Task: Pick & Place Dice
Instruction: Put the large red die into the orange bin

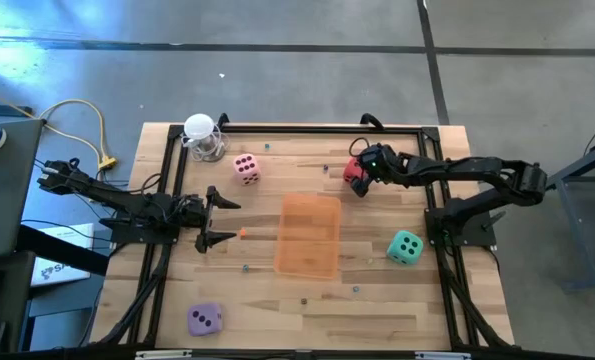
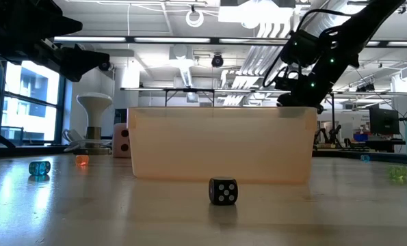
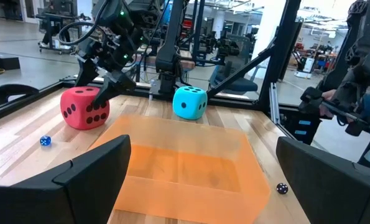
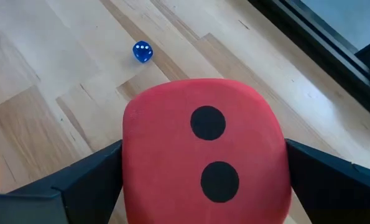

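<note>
I have the right gripper down over the red die near the far edge of the counter, right of the middle; its fingers are spread as wide as they go and stand on either side of the cube, with the two-pip face showing between them in the right wrist view, but they are not closed on it, so as I read it nothing is picked up yet. The left gripper waits by the left side of the orange tray, fingers wide apart and holding nothing, pointed across the tray. The tray lies flat in the middle of the counter, and I see no cube in it. The pink die sits towards the far edge, left of the tray, near a small white-topped object at the far left corner. The teal die rests to the right of the tray, towards the right edge, and the purple die is near the front left corner. A few tiny dice are scattered about, among them a black one in front of the tray and a blue one close to the red cube. My judgement: all four cubes are still to be moved, and the first grasp is only being set up.
</note>
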`<state>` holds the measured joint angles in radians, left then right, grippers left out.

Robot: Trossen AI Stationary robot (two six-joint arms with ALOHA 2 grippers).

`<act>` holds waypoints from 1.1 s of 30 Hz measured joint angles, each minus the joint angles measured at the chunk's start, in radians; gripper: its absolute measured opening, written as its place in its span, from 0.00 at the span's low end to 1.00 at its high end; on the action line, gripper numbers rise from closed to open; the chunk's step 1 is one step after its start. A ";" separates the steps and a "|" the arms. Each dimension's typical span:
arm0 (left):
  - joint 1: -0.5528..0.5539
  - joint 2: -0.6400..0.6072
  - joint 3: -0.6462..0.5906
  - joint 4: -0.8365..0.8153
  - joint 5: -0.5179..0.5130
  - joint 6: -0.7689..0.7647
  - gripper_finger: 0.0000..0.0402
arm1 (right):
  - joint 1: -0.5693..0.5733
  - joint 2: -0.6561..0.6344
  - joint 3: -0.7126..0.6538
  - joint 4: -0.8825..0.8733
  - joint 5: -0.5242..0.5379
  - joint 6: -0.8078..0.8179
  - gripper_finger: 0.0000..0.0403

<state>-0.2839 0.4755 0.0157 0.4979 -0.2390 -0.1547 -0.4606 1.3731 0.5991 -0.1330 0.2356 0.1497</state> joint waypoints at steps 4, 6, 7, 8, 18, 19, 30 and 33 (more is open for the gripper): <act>0.000 0.000 0.000 0.000 0.000 0.000 0.97 | 0.000 0.002 -0.001 -0.002 -0.004 0.034 0.99; 0.000 0.000 0.000 0.000 0.000 -0.001 0.97 | 0.000 0.002 -0.001 -0.002 -0.005 0.048 0.98; 0.000 0.000 0.000 0.000 0.000 -0.001 0.97 | 0.000 0.002 -0.001 -0.002 -0.005 0.054 0.97; 0.000 0.000 0.000 0.000 0.000 -0.002 0.97 | 0.000 0.002 -0.001 -0.002 -0.005 0.058 0.95; 0.000 0.000 0.000 0.000 0.000 -0.003 0.97 | 0.017 -0.044 -0.007 -0.009 -0.016 0.064 0.89; 0.000 0.000 0.000 0.000 0.000 -0.003 0.97 | 0.024 -0.054 -0.007 -0.010 -0.022 0.064 0.89; 0.000 0.000 0.000 0.000 0.000 -0.001 0.97 | 0.185 -0.259 -0.006 0.099 0.000 0.053 0.91; 0.000 0.000 0.000 0.000 0.000 0.008 0.97 | 0.248 -0.299 -0.005 0.191 -0.004 0.033 0.89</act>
<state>-0.2837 0.4755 0.0154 0.4979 -0.2390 -0.1463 -0.2126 1.0742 0.5945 0.0580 0.2319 0.1823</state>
